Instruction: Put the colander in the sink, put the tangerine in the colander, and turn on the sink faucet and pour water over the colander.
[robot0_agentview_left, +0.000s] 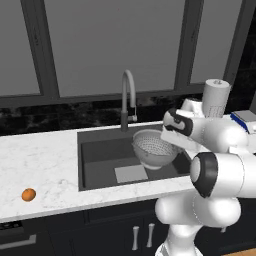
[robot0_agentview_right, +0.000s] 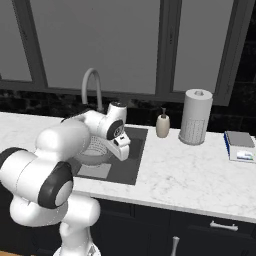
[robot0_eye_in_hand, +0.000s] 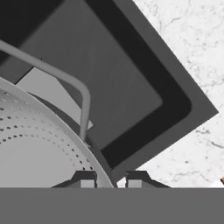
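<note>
The silver perforated colander hangs tilted in the right half of the dark sink, beside the lighter square on its bottom. My gripper is shut on the colander's right rim. In the hand view the rim of the colander runs between my fingertips, at the gripper, and one thin handle arches over the sink. The colander is partly hidden behind my arm, with the gripper at its edge. The orange tangerine lies on the counter far left. The sink faucet arches behind; no water is in view.
A paper towel roll, a soap dispenser and a blue-and-white box stand on the white marble counter right of the sink. Dark windows rise behind the backsplash.
</note>
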